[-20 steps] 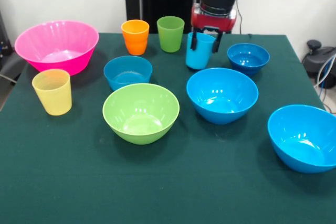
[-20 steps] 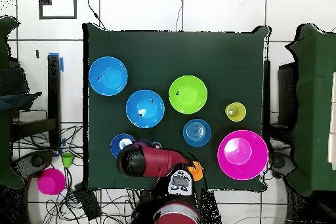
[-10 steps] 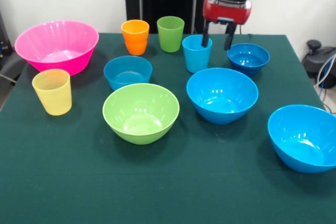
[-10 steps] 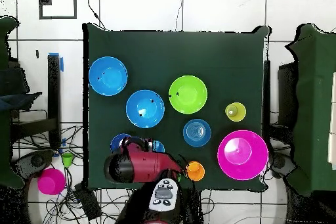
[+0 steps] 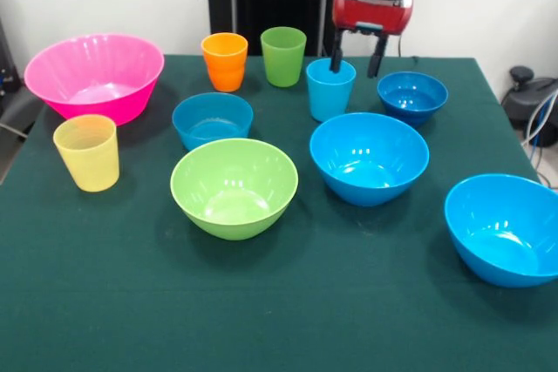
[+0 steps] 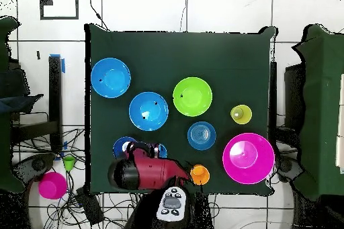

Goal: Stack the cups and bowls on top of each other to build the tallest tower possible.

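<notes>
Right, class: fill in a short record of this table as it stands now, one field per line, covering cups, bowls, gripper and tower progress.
cups: yellow cup, orange cup, green cup, light blue cup, all upright
bowls: pink bowl, lime green bowl, four blue bowls, all standing apart
gripper: gripper open, above the light blue cup's rim, one fingertip over its mouth
tower: not started; nothing stacked
surface: green table

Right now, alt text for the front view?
A red and black gripper hangs open over the light blue cup at the back of a green table, one finger inside its rim. Nothing is stacked: four cups and six bowls stand apart, with a pink bowl at the far left.
</notes>
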Available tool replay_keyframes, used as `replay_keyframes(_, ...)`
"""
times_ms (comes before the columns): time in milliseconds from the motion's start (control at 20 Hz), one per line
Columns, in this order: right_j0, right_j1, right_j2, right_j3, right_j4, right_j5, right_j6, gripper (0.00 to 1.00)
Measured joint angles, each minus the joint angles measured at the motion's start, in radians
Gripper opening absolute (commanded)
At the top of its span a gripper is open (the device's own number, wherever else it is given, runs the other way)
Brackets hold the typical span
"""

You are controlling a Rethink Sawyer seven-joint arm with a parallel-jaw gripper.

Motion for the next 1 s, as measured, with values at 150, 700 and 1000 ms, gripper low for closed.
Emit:
replay_keyframes(150,0.0,0.014,0.0,0.011,0.006,0.0,0.017,1.0)
replay_keyframes(700,-0.041,0.085,0.035,0.051,0.008,-0.003,0.103,1.0)
replay_keyframes(1000,-0.04,0.125,0.041,0.067,0.009,-0.016,0.151,1.0)
